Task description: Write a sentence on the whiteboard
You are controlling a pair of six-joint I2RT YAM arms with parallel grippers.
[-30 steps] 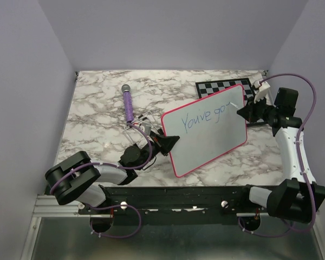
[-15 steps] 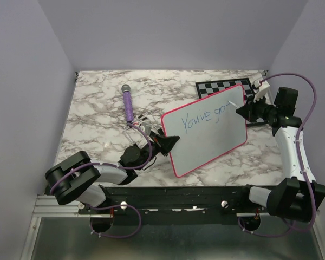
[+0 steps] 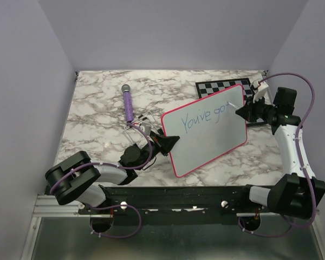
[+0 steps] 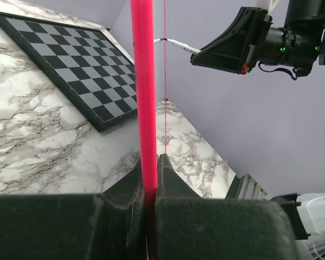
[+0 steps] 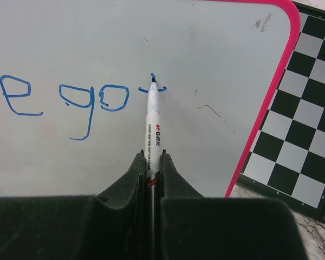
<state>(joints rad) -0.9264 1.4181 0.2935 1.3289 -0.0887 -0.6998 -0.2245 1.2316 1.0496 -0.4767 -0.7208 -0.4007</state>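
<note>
Gripping the pink rim of the whiteboard (image 3: pixel 206 149) at its L edge, our left pincer (image 3: pixel 165 143) is clenched tight on it; in the L wrist view the rim runs straight up from between the fingers. We see the board propped at a tilt over the marble table (image 3: pixel 97 114), centre-right, w/ its far right corner overlapping the near edge of the chessboard (image 3: pixel 222 86) in the top view. Our right pincer (image 5: pixel 153 162) is clamped on a marker (image 5: pixel 153 122) w/ a white barrel, whose tip touches the board at a small blue cross-stroke just right of "go". The sentence (image 3: pixel 205 118) reads approx. "You've got" in thin blue letters along the board's upper part. A purple wand-like obj. (image 3: pixel 128 103) lies on the table beyond the L arm, apart from the board.
</note>
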